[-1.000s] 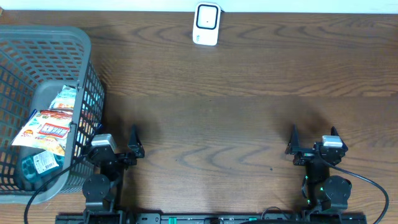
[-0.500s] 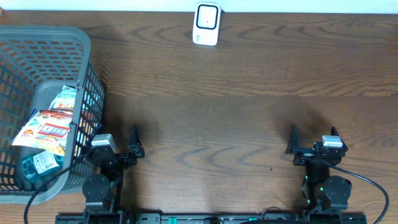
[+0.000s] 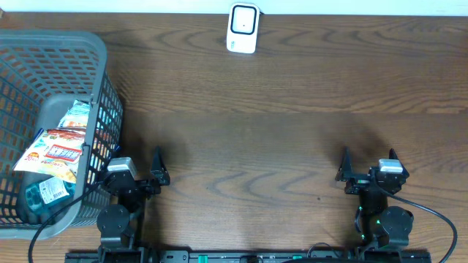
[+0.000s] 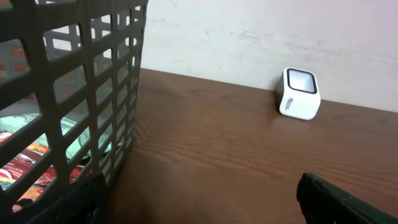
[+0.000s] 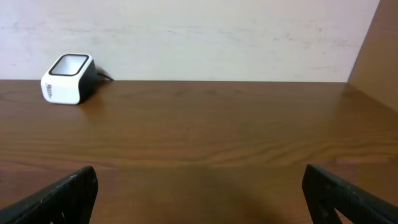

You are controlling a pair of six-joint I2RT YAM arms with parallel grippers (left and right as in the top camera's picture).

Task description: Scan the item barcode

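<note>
brown tabletop (image 3: 256, 109) shows no change: left gripper (image 3: 136, 165) and right gripper (image 3: 368, 164) stay spread, empty, parked at its near edge; snack packets (image 3: 55, 150) lie in the basket (image 3: 44, 40), scanner (image 3: 243, 28) far off, so pickup hasn't begun.

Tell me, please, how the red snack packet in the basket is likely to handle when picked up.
The red snack packet looks like thin printed film, so probably floppy and light. Its smooth wrapper might slip.

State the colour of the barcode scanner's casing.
The barcode scanner casing is white, with a black-framed window; overhead view shows it best.
</note>
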